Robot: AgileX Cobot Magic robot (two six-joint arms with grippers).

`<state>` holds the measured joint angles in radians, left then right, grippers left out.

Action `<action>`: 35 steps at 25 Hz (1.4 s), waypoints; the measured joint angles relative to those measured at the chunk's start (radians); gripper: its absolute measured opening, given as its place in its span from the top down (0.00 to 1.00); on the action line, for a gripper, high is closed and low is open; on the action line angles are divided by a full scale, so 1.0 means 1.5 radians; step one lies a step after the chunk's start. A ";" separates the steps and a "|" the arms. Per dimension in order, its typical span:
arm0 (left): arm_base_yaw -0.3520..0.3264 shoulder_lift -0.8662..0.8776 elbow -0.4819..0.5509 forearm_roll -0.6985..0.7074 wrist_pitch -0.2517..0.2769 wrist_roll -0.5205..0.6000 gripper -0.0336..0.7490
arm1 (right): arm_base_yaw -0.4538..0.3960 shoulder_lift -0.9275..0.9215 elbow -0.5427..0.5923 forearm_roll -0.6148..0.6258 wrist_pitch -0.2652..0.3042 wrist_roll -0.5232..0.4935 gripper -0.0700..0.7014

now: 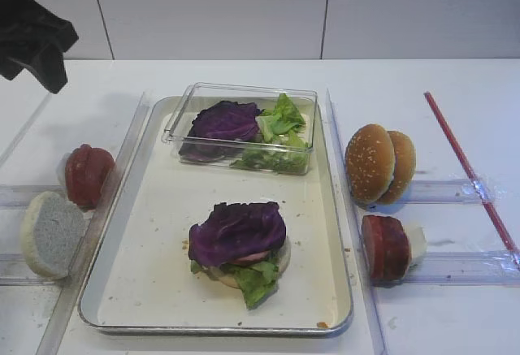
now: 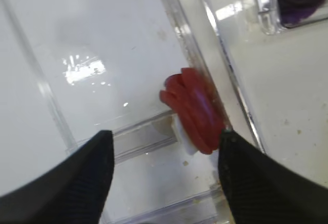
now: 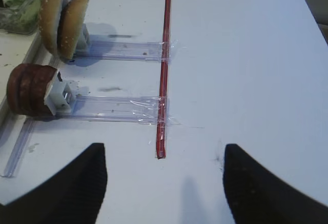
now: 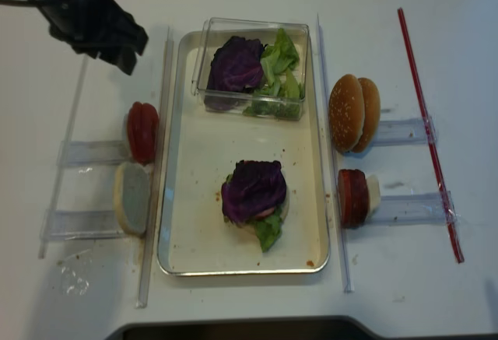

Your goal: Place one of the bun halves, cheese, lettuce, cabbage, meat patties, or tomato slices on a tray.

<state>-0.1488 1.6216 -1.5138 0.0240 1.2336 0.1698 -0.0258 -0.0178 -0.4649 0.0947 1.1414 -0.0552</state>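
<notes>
- Exterior high view: the tray (image 1: 146, 209) lies in the middle of the table (image 1: 422, 79). On its floor stands a stack, with a cabbage leaf (image 1: 237, 231) on top, lettuce (image 1: 256, 280) under it and a pale bun half (image 1: 280, 259) at the bottom. A clear box (image 1: 183, 115) at the far end of the tray holds more purple and green leaves. The left gripper (image 1: 36, 42) hangs high at the far left, well apart from the tray; its fingers cannot be told from here.
- Right wrist view: the two dark fingers (image 3: 61, 193) of the right gripper (image 3: 164, 183) are spread, with only bare table between them. Ahead of them, a red stick (image 3: 165, 65) runs away from the fingers. To the left of the fingers stand two seeded bun halves (image 3: 61, 24) and dark meat patties (image 3: 28, 89) on clear holders.
- Left wrist view: the left fingers (image 2: 66, 183) are spread and hold nothing. Red tomato slices (image 2: 192, 108) stand on edge just ahead, between the fingers and nearer to the right one.
- Exterior high (realsense) view: the left gripper (image 4: 93, 33) hovers beyond the tomato slices (image 4: 142, 131), which stand beside a bun half (image 4: 132, 198) left of the tray (image 4: 179, 223).
</notes>
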 joint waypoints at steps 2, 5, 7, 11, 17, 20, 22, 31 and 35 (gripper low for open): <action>0.026 -0.006 0.000 0.000 0.002 0.000 0.44 | 0.000 0.000 0.000 0.000 0.000 0.000 0.26; 0.074 -0.010 0.000 -0.006 0.002 0.000 0.44 | 0.000 0.000 0.000 0.000 0.000 0.000 0.26; 0.110 -0.010 0.000 -0.016 0.002 0.000 0.44 | 0.000 0.000 0.000 0.000 0.000 0.000 0.26; 0.166 -0.010 0.000 -0.058 0.003 0.009 0.44 | 0.000 0.000 0.000 0.000 0.000 0.000 0.26; 0.200 -0.018 0.000 -0.110 0.003 0.038 0.44 | 0.000 0.000 0.000 0.000 0.000 0.000 0.26; 0.200 -0.037 0.000 -0.114 0.003 0.043 0.44 | 0.000 0.000 0.000 0.000 0.000 0.000 0.26; 0.200 -0.062 0.003 -0.114 0.003 0.044 0.44 | 0.000 0.000 0.000 0.000 0.000 0.000 0.26; 0.200 -0.230 0.090 -0.114 0.010 0.047 0.44 | 0.000 0.000 0.000 0.000 0.000 0.000 0.26; 0.192 -0.313 0.148 -0.114 0.012 0.059 0.44 | 0.000 0.000 0.000 0.000 0.000 0.000 0.26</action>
<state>0.1385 1.1514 -1.2913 -0.1474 1.2516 0.2586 -0.0258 -0.0178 -0.4649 0.0947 1.1414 -0.0552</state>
